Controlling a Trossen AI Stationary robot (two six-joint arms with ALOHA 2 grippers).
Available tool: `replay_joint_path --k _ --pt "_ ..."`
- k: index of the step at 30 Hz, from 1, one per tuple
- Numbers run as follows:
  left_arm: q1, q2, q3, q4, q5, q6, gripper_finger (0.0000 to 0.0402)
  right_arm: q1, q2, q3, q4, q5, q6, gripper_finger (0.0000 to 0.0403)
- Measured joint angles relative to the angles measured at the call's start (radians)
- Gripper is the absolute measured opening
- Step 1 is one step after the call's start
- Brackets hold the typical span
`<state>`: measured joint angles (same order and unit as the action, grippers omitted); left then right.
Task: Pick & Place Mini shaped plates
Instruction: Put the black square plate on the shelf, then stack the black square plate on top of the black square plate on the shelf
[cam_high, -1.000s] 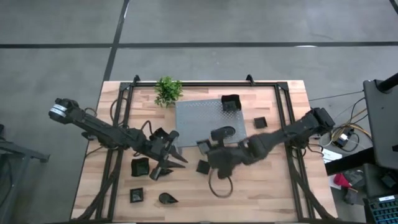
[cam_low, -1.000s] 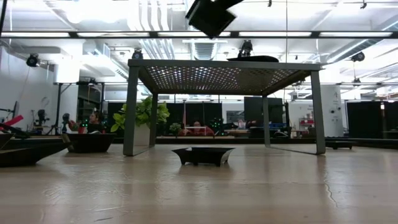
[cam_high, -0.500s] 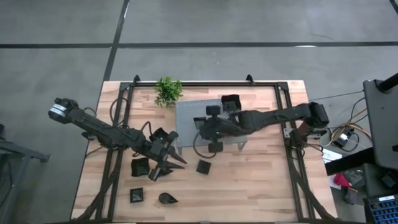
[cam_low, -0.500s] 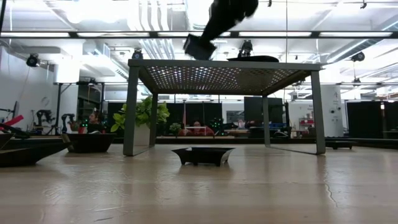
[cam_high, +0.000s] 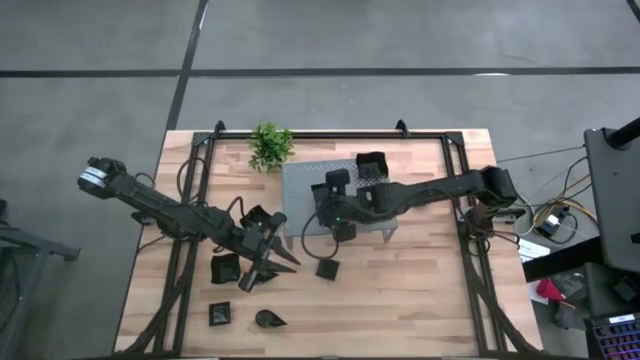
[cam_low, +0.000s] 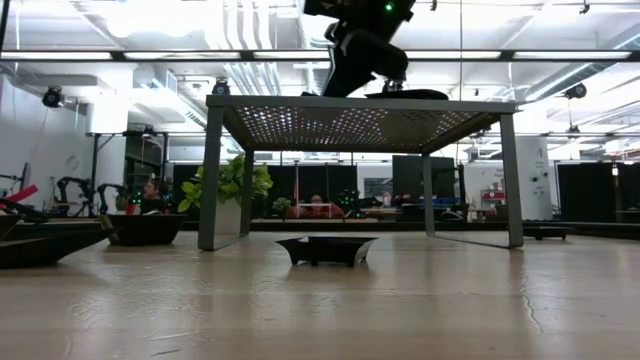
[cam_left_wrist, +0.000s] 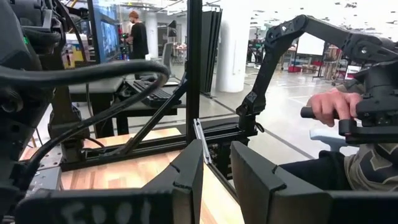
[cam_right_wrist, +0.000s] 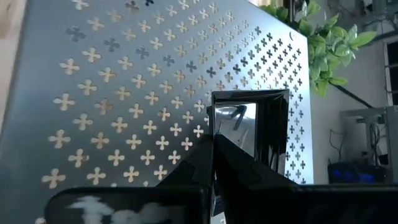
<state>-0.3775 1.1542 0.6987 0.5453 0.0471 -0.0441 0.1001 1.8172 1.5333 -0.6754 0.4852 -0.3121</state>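
1. Your right claw (cam_high: 338, 192) is out over the grey perforated stand (cam_high: 300, 185), pinched onto the rim of a small square plate (cam_right_wrist: 249, 124). Gripping it by one edge looks like the way to set it flat on the metal.
2. From the right wrist view, that plate is tipped up on edge, its glossy inside facing the camera. Being square, it has no real long axis.
3. Another square plate (cam_high: 372, 166) already sits on the stand's far corner.
4. Your left claw (cam_high: 262, 262) waits high over the tabletop (cam_high: 420, 300), fingers partly open, nothing held. It is parked above the loose plates, with a teardrop plate (cam_high: 266, 319) near the front edge, its tip pointing right.
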Motion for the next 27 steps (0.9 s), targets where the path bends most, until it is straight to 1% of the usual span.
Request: replay_joint_path --k 4,10,13,15,20,24,27 --pt "0.000 0.000 0.000 0.000 0.000 -0.001 0.0078 0.000 0.004 0.000 0.009 -0.004 -0.017 0.0025" --pt "0.000 0.000 0.000 0.000 0.000 -0.001 0.0078 0.006 0.005 0.000 0.008 -0.004 -0.014 0.0082" --pt "0.000 0.000 0.000 0.000 0.000 -0.001 0.0078 0.028 -0.005 0.020 -0.069 -0.005 -0.004 0.0107" --pt "0.000 0.000 0.000 0.000 0.001 -0.004 0.0078 0.053 -0.026 0.049 -0.125 -0.005 0.035 0.0117" --pt "0.000 0.001 0.000 -0.006 0.001 -0.006 0.0078 0.131 -0.098 0.077 -0.258 0.019 0.143 0.0121" --pt "0.000 0.001 0.000 -0.018 0.001 -0.006 0.0078 0.197 -0.175 0.076 -0.380 0.020 0.275 0.0112" --pt "0.000 0.001 0.000 -0.020 0.001 -0.003 0.0078 0.229 -0.220 0.070 -0.513 0.020 0.396 0.0105"
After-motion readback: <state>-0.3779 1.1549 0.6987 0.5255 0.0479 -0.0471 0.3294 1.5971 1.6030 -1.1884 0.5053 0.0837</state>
